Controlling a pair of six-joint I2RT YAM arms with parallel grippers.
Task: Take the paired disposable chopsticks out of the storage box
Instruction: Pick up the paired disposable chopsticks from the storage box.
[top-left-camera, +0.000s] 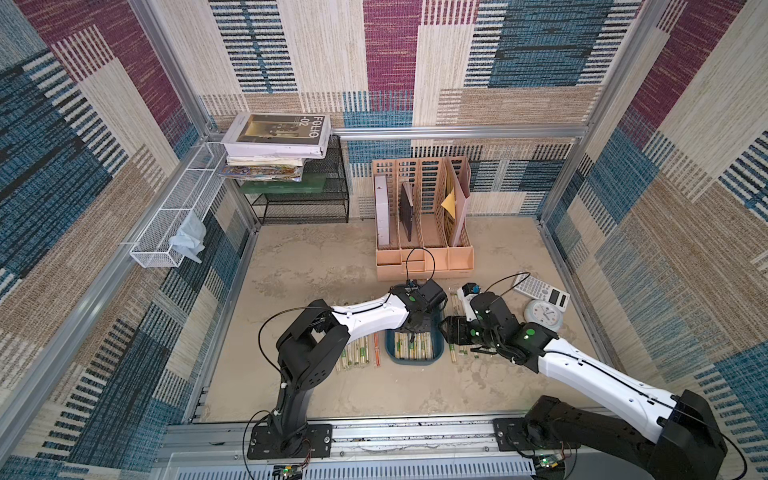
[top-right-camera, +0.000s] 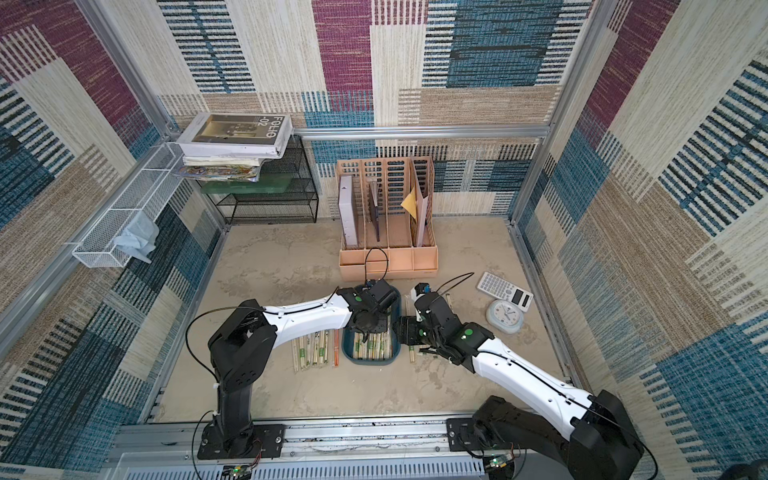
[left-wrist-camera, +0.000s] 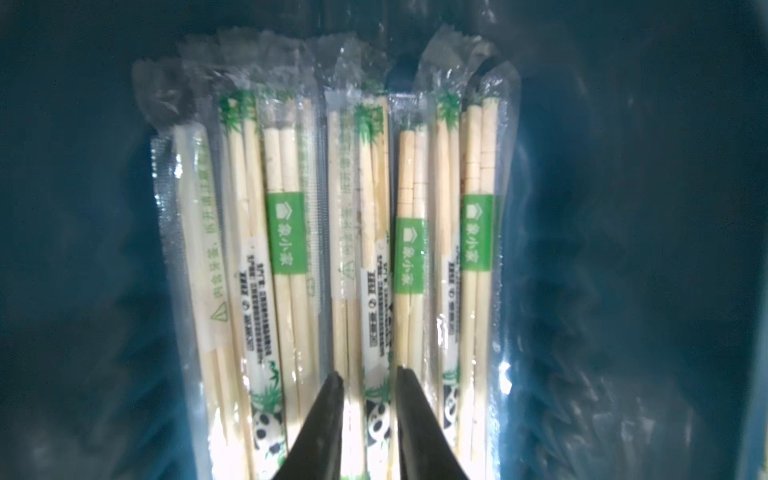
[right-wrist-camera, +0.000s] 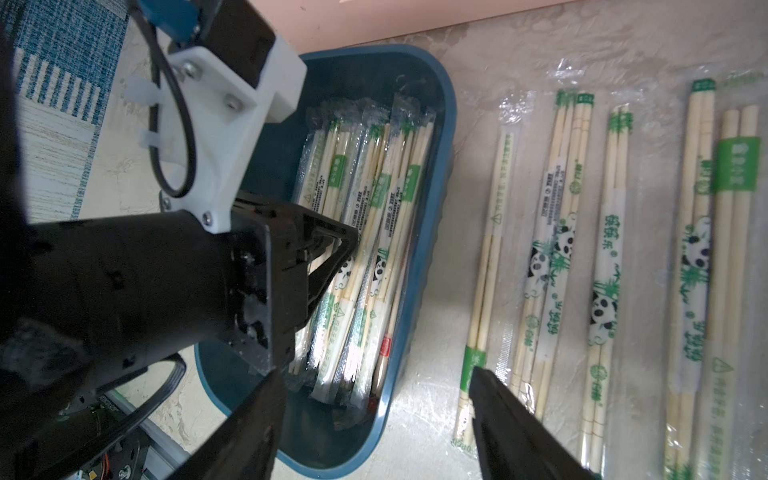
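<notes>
The dark teal storage box (top-left-camera: 415, 360) (top-right-camera: 370, 360) sits at the table's middle front and holds several wrapped paired disposable chopsticks (left-wrist-camera: 286, 232) (right-wrist-camera: 374, 208). My left gripper (left-wrist-camera: 368, 376) reaches down into the box. Its fingers press on either side of one panda-print pair lying among the others. My right gripper (right-wrist-camera: 376, 372) hangs open just right of the box, over its rim (right-wrist-camera: 440, 174) and the bare table, holding nothing. More wrapped pairs lie on the table left of the box (top-left-camera: 357, 353) and right of it (right-wrist-camera: 606, 249).
A peach file organizer (top-left-camera: 424, 257) stands close behind the box. A calculator (top-left-camera: 540, 291) and a round clock (top-left-camera: 542, 315) lie at the right. A black mesh rack (top-left-camera: 303, 203) with stacked books (top-left-camera: 276, 135) fills the back left corner, beside a white wire basket (top-left-camera: 174, 220).
</notes>
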